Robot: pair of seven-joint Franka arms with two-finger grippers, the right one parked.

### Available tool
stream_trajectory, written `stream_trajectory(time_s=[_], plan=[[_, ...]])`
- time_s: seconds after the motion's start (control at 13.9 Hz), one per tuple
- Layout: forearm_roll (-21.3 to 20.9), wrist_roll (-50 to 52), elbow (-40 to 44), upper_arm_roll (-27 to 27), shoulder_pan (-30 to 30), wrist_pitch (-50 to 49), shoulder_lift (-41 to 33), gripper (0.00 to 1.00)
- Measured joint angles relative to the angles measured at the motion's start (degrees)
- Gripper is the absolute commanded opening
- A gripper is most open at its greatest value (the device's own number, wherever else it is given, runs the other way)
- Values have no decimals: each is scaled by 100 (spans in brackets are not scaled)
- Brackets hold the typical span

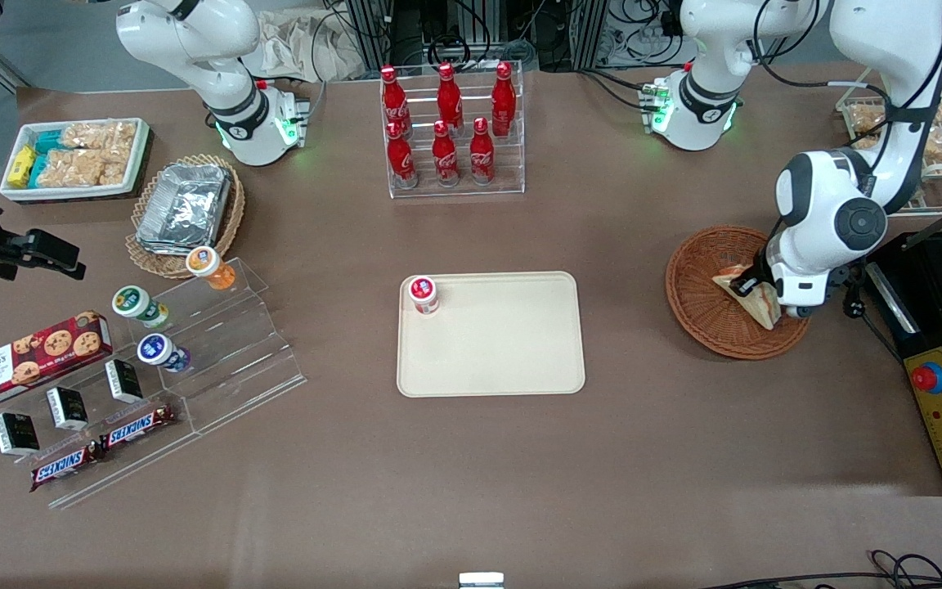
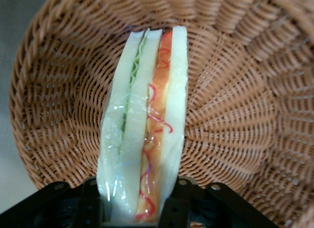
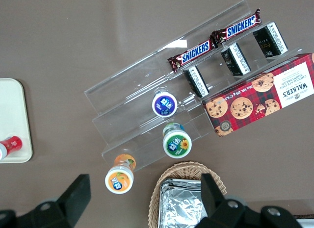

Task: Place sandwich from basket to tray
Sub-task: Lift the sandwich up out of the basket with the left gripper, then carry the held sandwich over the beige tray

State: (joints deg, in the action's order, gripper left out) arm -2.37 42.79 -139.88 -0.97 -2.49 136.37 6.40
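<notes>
The gripper [image 2: 135, 208] is down inside the basket [image 1: 696, 307], clenched on the sandwich [image 2: 144, 125]: in the left wrist view one black finger [image 2: 91, 203] presses against each outer slice of bread, with the wrapped wedge standing on edge between them. The sandwich shows green filling along one seam and red and orange filling along the other, under clear wrap. Its wedge points away from the gripper across the woven floor of the basket. In the front view the sandwich [image 1: 753, 298] lies in the part of the basket nearest the working arm's end of the desk [image 1: 471, 474], partly covered by the arm's white wrist.

The basket sits on the desk beside the tray [image 1: 504, 343], apart from it, toward the working arm's end. The tray lies flat near the middle of the desk. A small red-capped jar [image 1: 423, 293] stands in the tray's corner that is farther from the front camera and toward the parked arm's end. A clear rack of red cola bottles [image 1: 448, 127] stands farther from the front camera than the tray. A black appliance with a red button on its yellow control panel lies beside the basket, at the working arm's end of the desk.
</notes>
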Motion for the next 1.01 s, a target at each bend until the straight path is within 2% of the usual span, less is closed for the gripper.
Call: stream_trajectory(time_s=[0.22, 0.43, 0.72, 1.01], plan=[[-4, 61, 113, -1, 3, -361, -358, 38], [-16, 75, 487, -7, 7, -1125, -706, 39], [-29, 75, 1888, -60, 103, -2734, -813, 39], [-19, -372, 3047, -143, 448, -3495, -791, 39]])
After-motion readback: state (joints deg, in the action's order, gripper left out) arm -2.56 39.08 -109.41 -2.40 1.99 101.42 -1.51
